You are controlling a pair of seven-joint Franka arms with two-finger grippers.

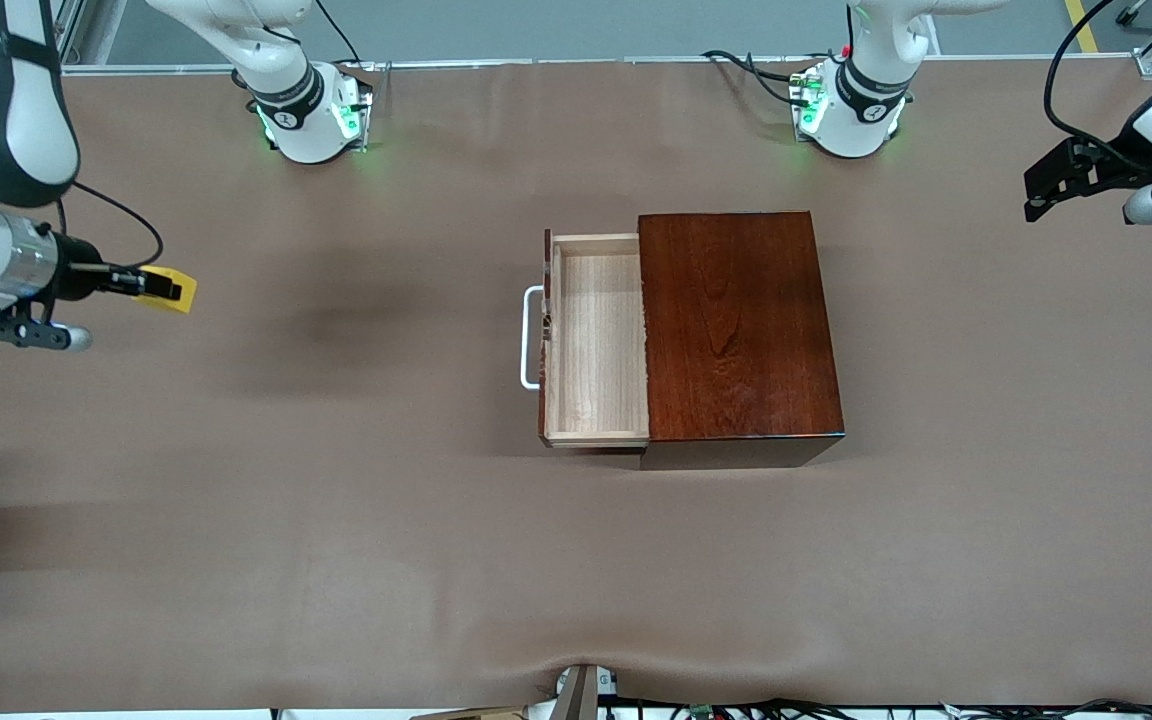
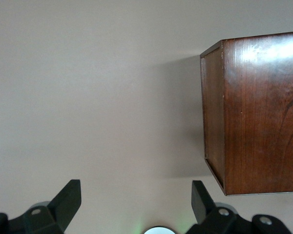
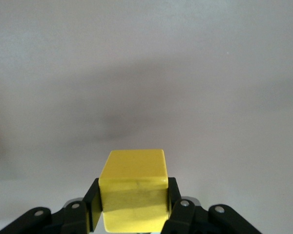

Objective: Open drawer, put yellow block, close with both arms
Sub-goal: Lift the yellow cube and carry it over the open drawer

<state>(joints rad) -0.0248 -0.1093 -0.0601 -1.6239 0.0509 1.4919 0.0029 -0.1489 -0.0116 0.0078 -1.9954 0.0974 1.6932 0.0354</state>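
The drawer [image 1: 596,340] stands pulled out of the mahogany box [image 1: 736,330], its pale wood tray empty and its white handle [image 1: 530,338] toward the right arm's end of the table. My right gripper [image 1: 161,287] is shut on the yellow block [image 1: 170,290] and holds it above the bare table near the right arm's end; the block also shows between the fingers in the right wrist view [image 3: 133,190]. My left gripper [image 1: 1061,180] is open and empty, up in the air at the left arm's end; its wrist view shows the box's end [image 2: 256,114].
The brown table cover [image 1: 336,500] is bare around the box. The two arm bases [image 1: 311,110] [image 1: 851,105] with green lights stand along the table edge farthest from the front camera. Cables lie at the nearest edge.
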